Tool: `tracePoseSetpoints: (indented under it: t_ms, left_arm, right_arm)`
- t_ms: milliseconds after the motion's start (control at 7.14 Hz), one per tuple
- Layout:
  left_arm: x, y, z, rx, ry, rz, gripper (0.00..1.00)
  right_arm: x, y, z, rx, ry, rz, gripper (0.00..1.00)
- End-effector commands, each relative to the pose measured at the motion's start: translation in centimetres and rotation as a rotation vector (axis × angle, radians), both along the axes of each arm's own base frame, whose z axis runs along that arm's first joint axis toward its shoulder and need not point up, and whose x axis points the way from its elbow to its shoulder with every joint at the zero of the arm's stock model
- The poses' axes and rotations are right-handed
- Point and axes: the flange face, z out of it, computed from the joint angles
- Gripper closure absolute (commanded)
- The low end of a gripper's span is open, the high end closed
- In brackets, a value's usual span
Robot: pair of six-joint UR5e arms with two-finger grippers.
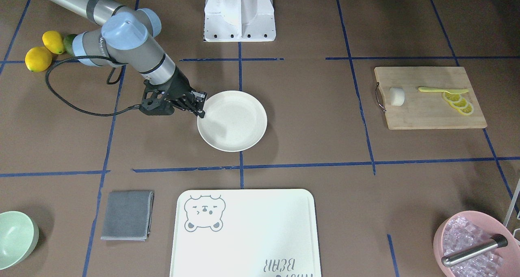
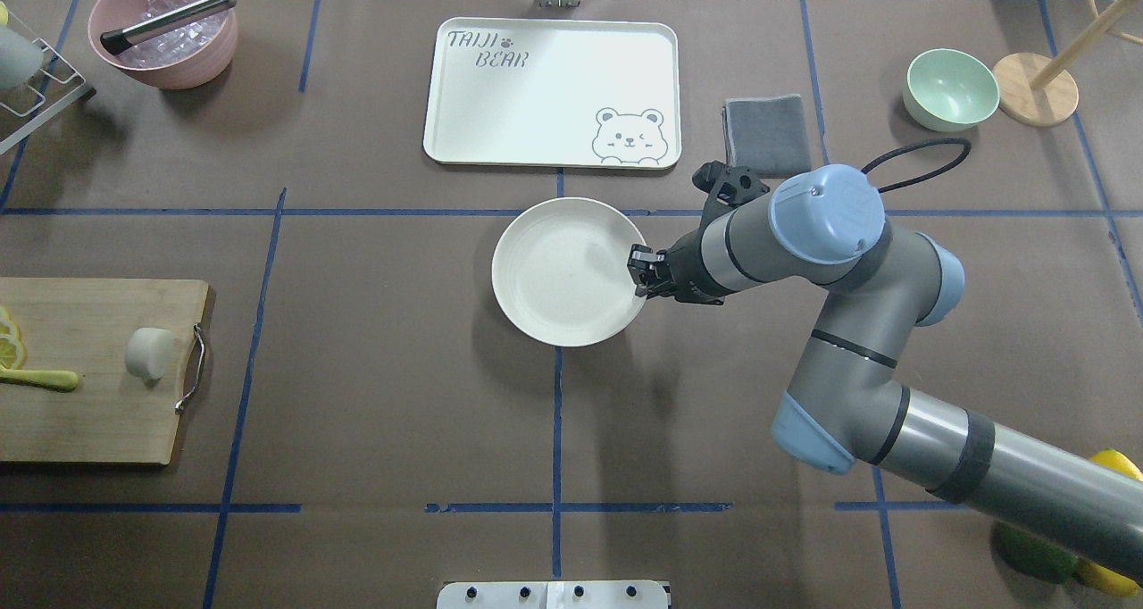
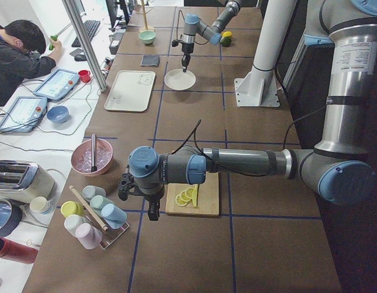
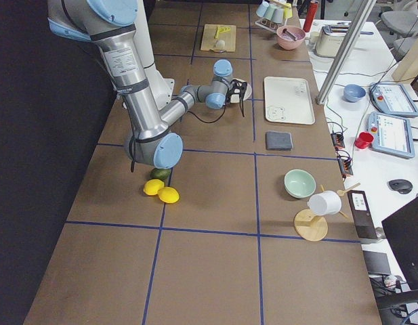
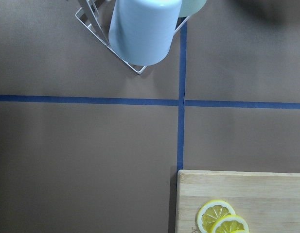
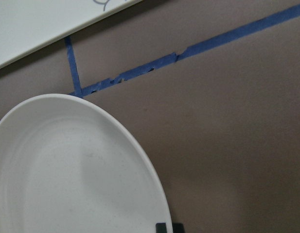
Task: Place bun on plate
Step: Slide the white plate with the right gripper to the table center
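The bun [image 1: 397, 96] [image 2: 147, 353], a small white lump, lies on a wooden cutting board [image 1: 430, 116] far from the plate. The cream plate [image 1: 239, 126] [image 2: 554, 279] [image 6: 67, 170] is held above the table's middle. My right gripper [image 1: 200, 106] [image 2: 641, 274] is at the plate's rim on the robot's right side. In the right wrist view its two tips sit close together astride that rim, so it is shut on the plate. My left gripper [image 3: 153, 213] hangs above the table beside the cutting board. It shows only in the exterior left view, so whether it is open or shut I cannot tell.
Lemon slices [image 1: 459, 103] and a yellow utensil [image 1: 440, 90] share the board. A bear-print tray [image 1: 243, 236], grey cloth [image 1: 127, 220], mint bowl [image 1: 14, 238] and pink ice bowl [image 1: 471, 244] line the operators' side. Whole lemons [image 1: 38, 59] lie by the right arm. A cup rack [image 5: 140, 34] stands near the left gripper.
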Motion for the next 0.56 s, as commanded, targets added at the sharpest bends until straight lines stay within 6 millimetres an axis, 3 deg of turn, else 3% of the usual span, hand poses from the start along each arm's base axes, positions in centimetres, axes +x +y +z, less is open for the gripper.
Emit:
tracePoseSetpoints:
  t_ms: [0, 280, 420]
  left_arm:
    - [-0.07, 0.04, 0.04, -0.001, 0.0, -0.001, 0.0]
    - [0.0, -0.03, 0.03, -0.001, 0.0, 0.0, 0.0]
    - [0.0, -0.03, 0.03, -0.001, 0.0, 0.0, 0.0]
  right_arm:
    - [-1.67, 0.87, 0.01, -0.005, 0.024, 0.004, 1.0]
    - [-2.37, 1.64, 0.32, -0.012, 0.036, -0.011, 0.97]
    - [-2.52, 1.8, 0.5, -0.014, 0.038, -0.014, 0.8]
